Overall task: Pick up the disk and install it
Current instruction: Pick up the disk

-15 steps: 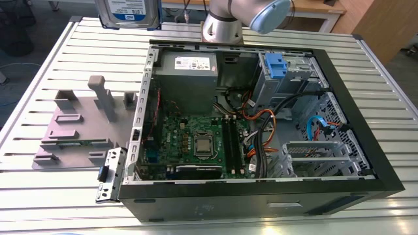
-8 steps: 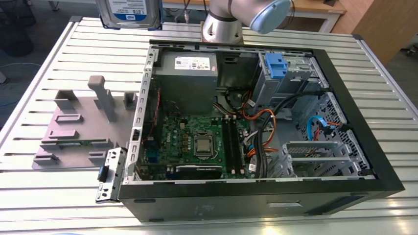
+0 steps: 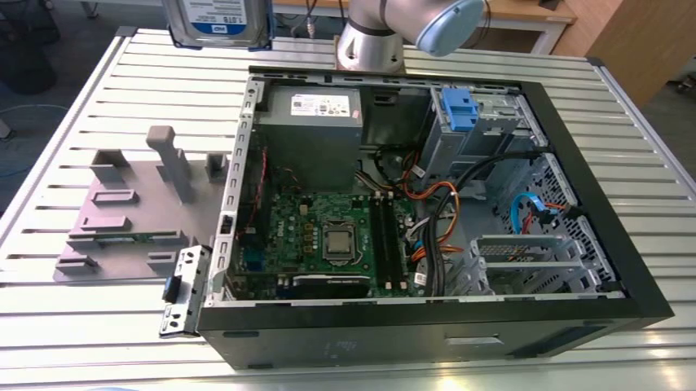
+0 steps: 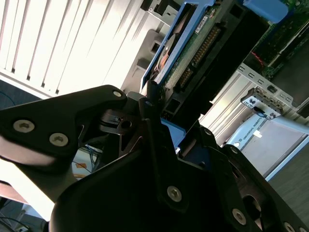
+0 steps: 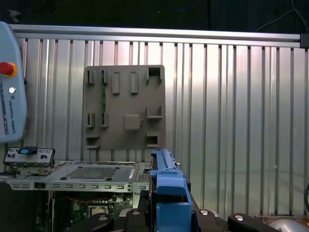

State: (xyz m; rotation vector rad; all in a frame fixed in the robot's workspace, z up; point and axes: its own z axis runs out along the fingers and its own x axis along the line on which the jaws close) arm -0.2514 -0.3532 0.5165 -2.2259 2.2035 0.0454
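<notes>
The disk (image 3: 221, 22), silver with a blue-and-white label, hangs in the air at the top of the exterior view, above the far edge of the slatted table and to the left of the arm's base (image 3: 372, 42). In the second wrist view the disk (image 4: 179, 54) stands edge-on with its blue rail and circuit side showing, and my gripper (image 4: 158, 118) is shut on its upper end with black fingers (image 4: 99, 104) on either side. In the first wrist view the disk's blue rail (image 5: 169, 191) rises between the same fingers.
The open computer case (image 3: 609, 195) lies on the table, with the motherboard (image 3: 332, 236), a grey power-supply box (image 3: 315, 114) and a drive bay with a blue latch (image 3: 461, 110). A grey fixture plate (image 3: 136, 208) sits at the exterior view's left. A pendant (image 5: 9, 82) lies beside the table.
</notes>
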